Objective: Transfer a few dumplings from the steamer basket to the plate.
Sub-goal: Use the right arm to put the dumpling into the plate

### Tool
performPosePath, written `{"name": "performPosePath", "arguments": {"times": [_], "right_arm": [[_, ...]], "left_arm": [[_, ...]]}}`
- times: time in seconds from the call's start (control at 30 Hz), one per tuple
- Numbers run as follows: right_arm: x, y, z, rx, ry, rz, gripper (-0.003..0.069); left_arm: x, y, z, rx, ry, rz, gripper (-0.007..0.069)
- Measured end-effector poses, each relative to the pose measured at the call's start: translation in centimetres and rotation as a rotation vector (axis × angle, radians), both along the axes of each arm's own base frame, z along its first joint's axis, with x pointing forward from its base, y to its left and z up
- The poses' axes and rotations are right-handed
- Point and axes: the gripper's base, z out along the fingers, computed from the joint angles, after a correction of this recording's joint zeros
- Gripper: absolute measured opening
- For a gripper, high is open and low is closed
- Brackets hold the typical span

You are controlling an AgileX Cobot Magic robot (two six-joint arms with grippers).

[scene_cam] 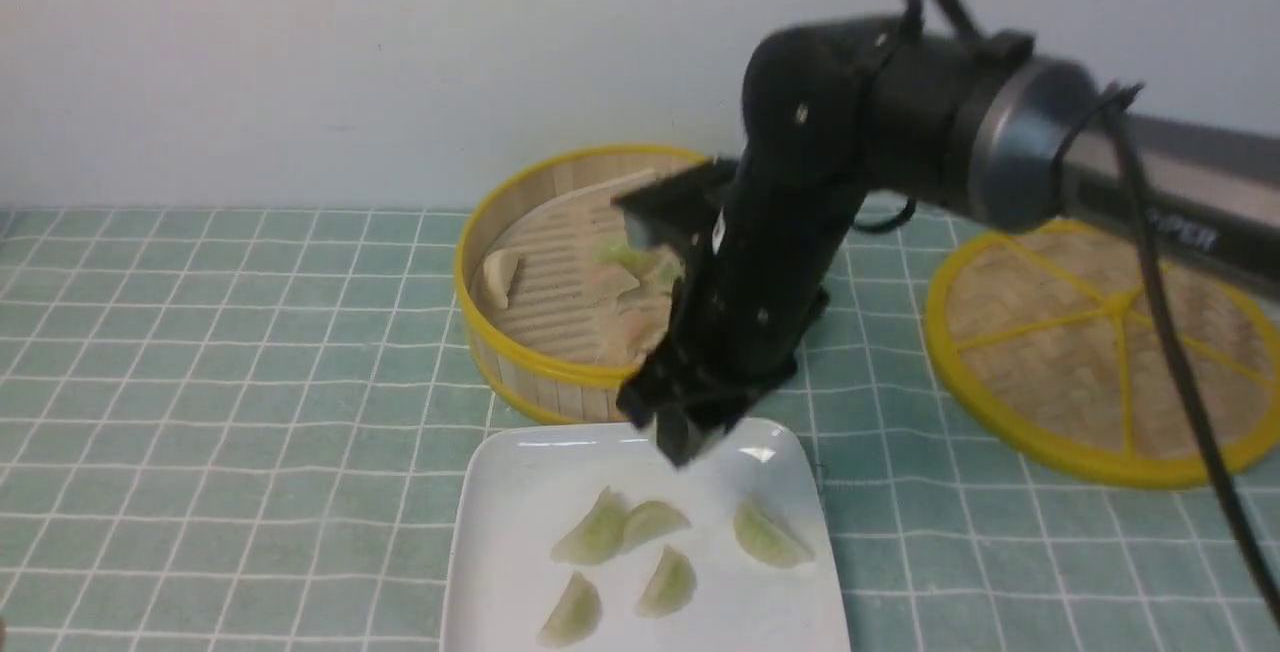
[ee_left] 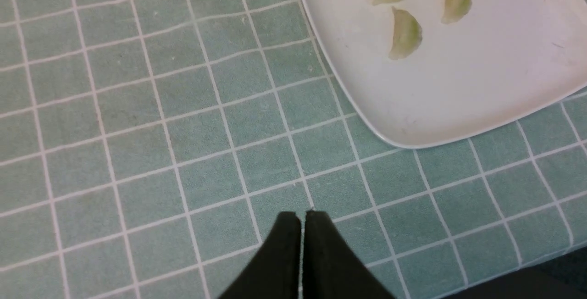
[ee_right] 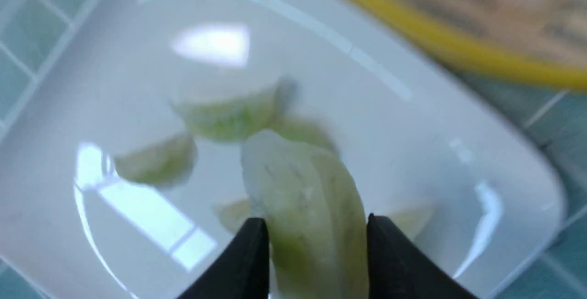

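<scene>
- Right gripper (ee_right: 316,225) pinches a pale green crescent dumpling (ee_right: 302,184) over the white square plate (ee_right: 412,120), its arm (scene_cam: 790,232) masking the round bamboo basket (scene_cam: 520,382), frame centre.
- Left gripper (ee_left: 301,220): tips together.

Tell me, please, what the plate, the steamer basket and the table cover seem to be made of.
The plate: probably glazed ceramic, perhaps melamine; white and glossy, with sharp light reflections. The steamer basket: apparently bamboo, matt, with pale floor slats and yellow rims. The table cover: cloth or vinyl, I cannot tell which; matt green with a white grid.
</scene>
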Motion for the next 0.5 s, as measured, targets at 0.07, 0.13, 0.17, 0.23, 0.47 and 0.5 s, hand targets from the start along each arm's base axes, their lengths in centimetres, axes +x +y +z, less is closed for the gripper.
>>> {"name": "performPosePath", "arguments": {"times": [0.07, 0.13, 0.17, 0.23, 0.47, 0.5], "right_arm": [[-0.6, 0.1, -2.0, -0.051, 0.042, 0.007, 0.0249], [-0.7, 0.2, -3.1, -0.076, 0.062, -0.002, 0.0249], [-0.5, 0.2, -4.0, -0.094, 0.068, -0.023, 0.0257], [-0.4, 0.2, -4.0, -0.092, 0.069, -0.046, 0.0286], [-0.2, 0.2, -1.8, -0.066, 0.015, -0.083, 0.0498], [-0.3, 0.1, -0.9, -0.051, -0.003, -0.084, 0.0505]], "left_arm": [[0.0, 0.0, 0.0, 0.004, -0.003, 0.002, -0.0006], [0.0, 0.1, 0.0, 0.008, -0.005, 0.003, -0.0006], [0.1, 0.1, 0.0, 0.01, -0.006, 0.004, -0.0006], [0.1, 0.1, 0.0, 0.01, -0.007, 0.004, -0.0006], [0.1, 0.1, 0.0, 0.01, -0.007, 0.004, -0.0006], [0.1, 0.1, 0.0, 0.01, -0.007, 0.004, -0.0006]]}}
